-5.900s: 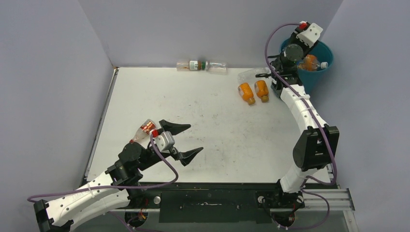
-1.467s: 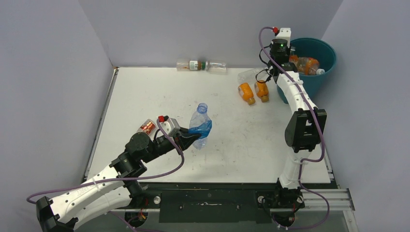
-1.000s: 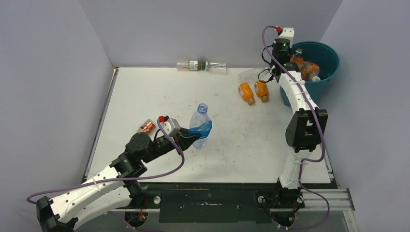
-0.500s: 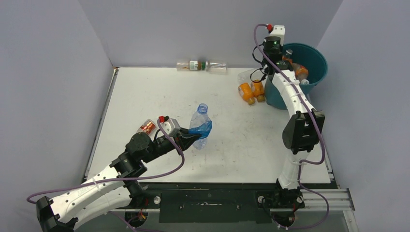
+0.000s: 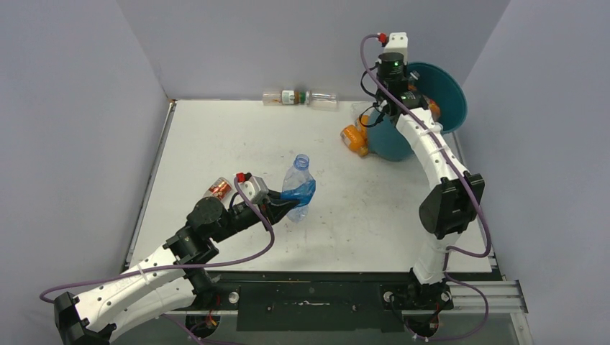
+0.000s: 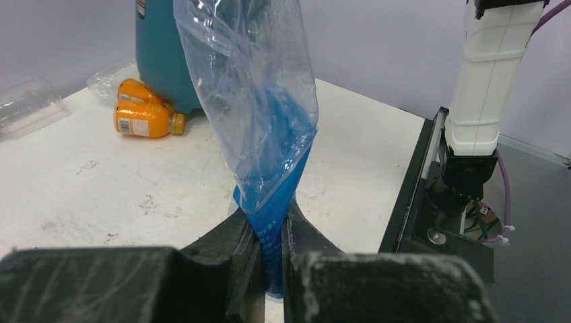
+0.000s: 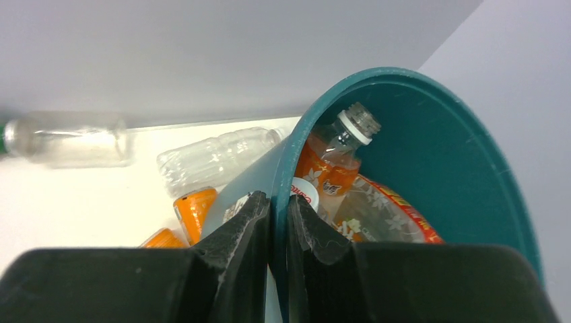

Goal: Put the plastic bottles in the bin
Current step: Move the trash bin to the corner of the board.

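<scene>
Left pincer (image 6: 271, 232) pinching crushed blue-labelled bottle (image 6: 259, 101) — worktop (image 5: 216, 144) centre. Right pincer (image 7: 279, 212) clamped on tilted bin (image 7: 464, 155) rim, 1 o'clock.

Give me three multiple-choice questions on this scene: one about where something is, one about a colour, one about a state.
1. The right hand grips: A nothing; B the bin's rim; C a cup.
2. The label on the bottle in the left hand is: A green; B red; C blue.
3. The bin stands: A tilted; B upright; C upside down.
Answers: 1 B, the teal rim sits between its shut jaws. 2 C, a blue band shows above the left hand. 3 A, its mouth leans sideways in the top view.
</scene>
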